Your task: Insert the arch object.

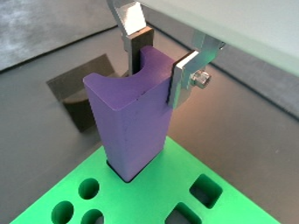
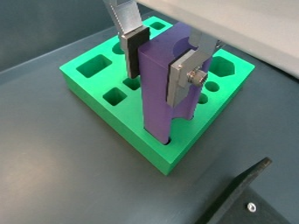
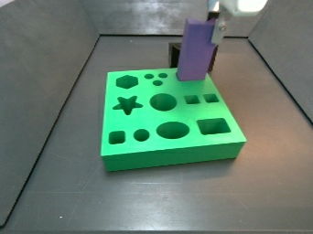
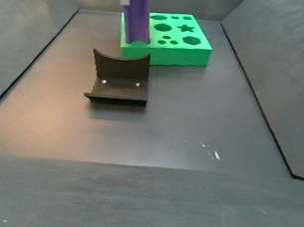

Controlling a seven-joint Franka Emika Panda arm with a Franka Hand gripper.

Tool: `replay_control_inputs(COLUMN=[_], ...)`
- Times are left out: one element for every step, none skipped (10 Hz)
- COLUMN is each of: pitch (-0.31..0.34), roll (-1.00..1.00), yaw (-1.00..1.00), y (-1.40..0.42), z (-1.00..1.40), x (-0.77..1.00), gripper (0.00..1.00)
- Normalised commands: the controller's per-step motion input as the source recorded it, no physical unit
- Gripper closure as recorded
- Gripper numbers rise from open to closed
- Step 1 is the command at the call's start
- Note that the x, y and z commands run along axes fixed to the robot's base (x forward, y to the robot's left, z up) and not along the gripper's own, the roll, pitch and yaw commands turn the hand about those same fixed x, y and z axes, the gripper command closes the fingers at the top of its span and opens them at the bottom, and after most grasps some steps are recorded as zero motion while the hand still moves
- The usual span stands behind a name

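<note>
The fixture point(image 4: 118, 78) stands on the dark table point(image 4: 149, 185), apart from the green board point(image 4: 182, 38). The gripper point(image 2: 162, 59) has its jaws closed on the purple column point(image 2: 163, 87), which stands upright in a hole at the board's edge.

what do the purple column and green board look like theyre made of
Purple column, standing in the green board between the gripper jaws: likely matte plastic, uniform colour, soft sheen. Green board: probably plastic too, glossier, evenly coloured, with clean-cut shaped holes.

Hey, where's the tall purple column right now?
In a side view the purple column stands upright in the green board, at the edge nearest the fixture, with the gripper closed around its top.
</note>
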Motion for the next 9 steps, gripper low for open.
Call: replay_control_inputs(pitch=[-0.106,-0.170,-0.119,-0.037,0.000,0.000,0.000,-0.006,0.000], roll=[0.00,-0.02,0.00,0.00,0.02,0.00,0.00,0.00,0.00], yaw=[0.01,0.06,0.04,0.00,0.00,0.00,-0.02,0.00,0.00], y=[0.00,0.00,0.00,0.00,0.00,0.00,0.00,0.00,0.00], z=[-0.27,-0.23,-0.20,-0.21,-0.14,-0.08,0.00,0.00,0.00], x=[-0.20,-0.21,-0.14,-0.03,0.00,0.00,0.00,0.00,0.00], gripper=[1.00,1.00,1.00,1.00,1.00,1.00,1.00,1.00,1.00])
